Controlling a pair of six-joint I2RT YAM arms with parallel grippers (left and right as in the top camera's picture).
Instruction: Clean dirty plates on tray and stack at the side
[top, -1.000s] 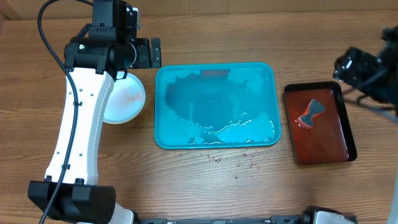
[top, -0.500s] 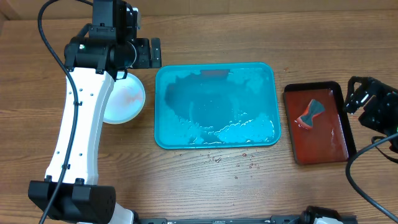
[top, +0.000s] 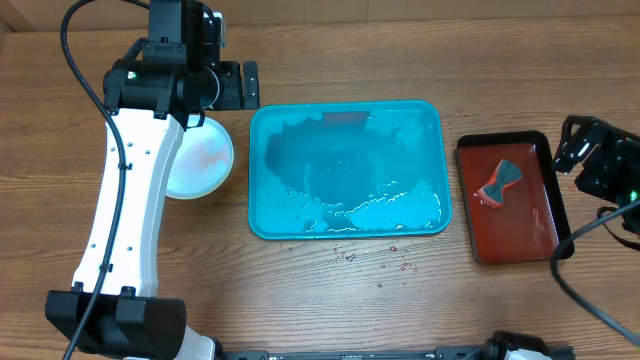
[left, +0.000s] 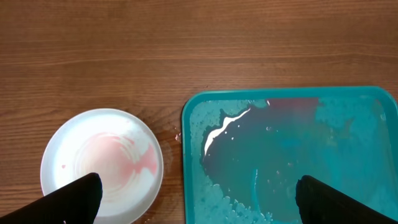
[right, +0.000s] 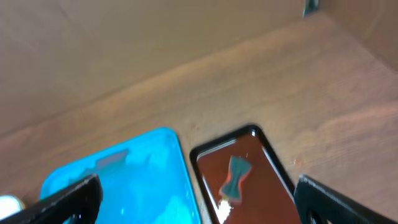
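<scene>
1. My left gripper (top: 250, 85) is spread as wide as it goes. It pinches nothing and touches nothing.
2. From overhead it hangs above the tabletop (top: 400, 320) at the far left corner of the tray (top: 345, 105).
3. In my left wrist view one fingertip (left: 71, 199) shows over the plate's edge and the other over the tray's wet floor, with a broad gap between them.
4. The white plate (top: 205, 155) lies flat on the bare wood just left of the tray, apart from its rim. A faint pink smear marks its middle, and my left arm hides part of it from above. I cannot tell whether other plates lie under it.
5. The turquoise tray holds water and pale foam, thickest along its near side. Small droplets (top: 380, 262) speckle the wood in front of it.
6. My right gripper (top: 568, 148) is also fully spread and empty, up in the air at the right edge of the dark red tray (top: 515, 230).
7. A small teal-and-red bow-shaped piece (top: 500, 182) lies in that red tray.
</scene>
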